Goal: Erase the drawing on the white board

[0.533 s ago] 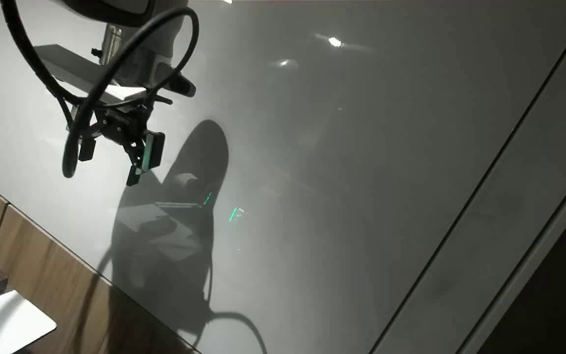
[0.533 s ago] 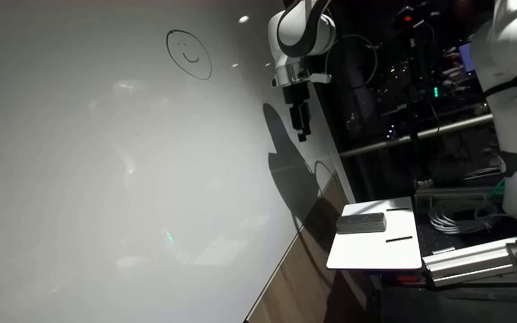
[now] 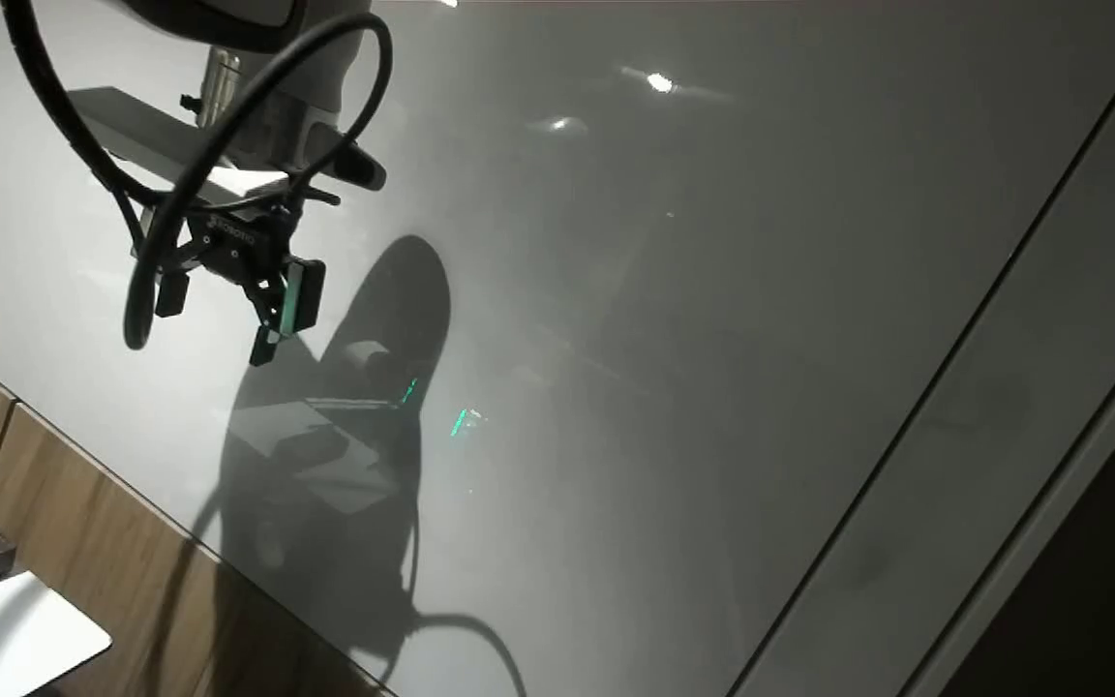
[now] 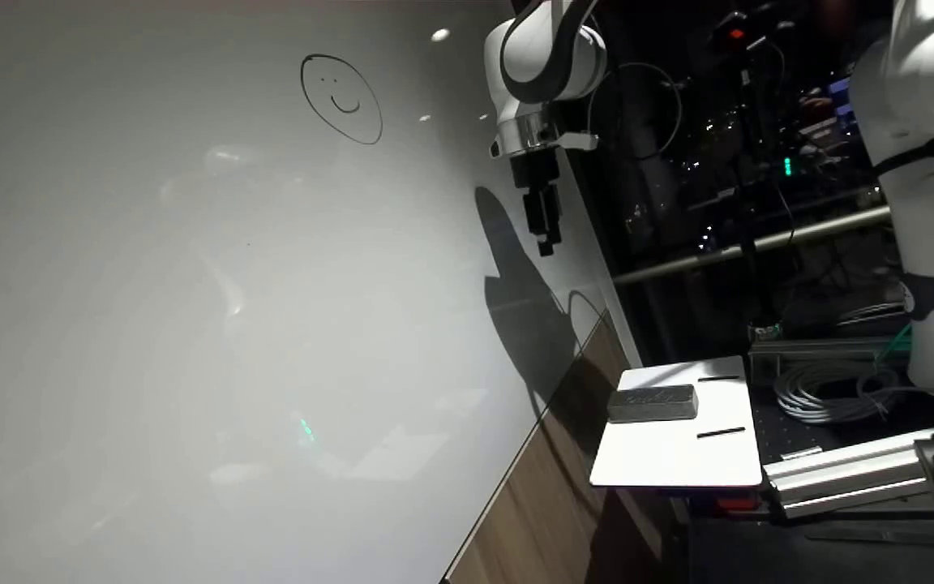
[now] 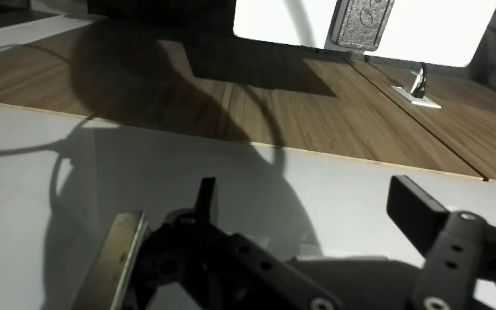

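Observation:
The white board (image 4: 191,341) is a large glossy grey-white panel; it also fills most of an exterior view (image 3: 712,339) and shows behind the fingers in the wrist view (image 5: 342,189). The drawing, a dark smiley face (image 4: 345,108), is high on the board in an exterior view and out of view elsewhere. A dark grey block like an eraser (image 4: 653,403) lies on a white tray; it shows in the wrist view (image 5: 364,23). My gripper (image 5: 312,202) hangs before the board, fingers apart with nothing between them; both exterior views show it (image 3: 217,324) (image 4: 546,231).
The white tray (image 4: 661,466) also bears two thin black strips (image 4: 721,432). A brown wooden strip (image 3: 83,513) runs along the board's lower edge. A white wall plate with a plug (image 5: 418,101) is on the wood. A looped black cable (image 3: 190,184) hangs by the gripper.

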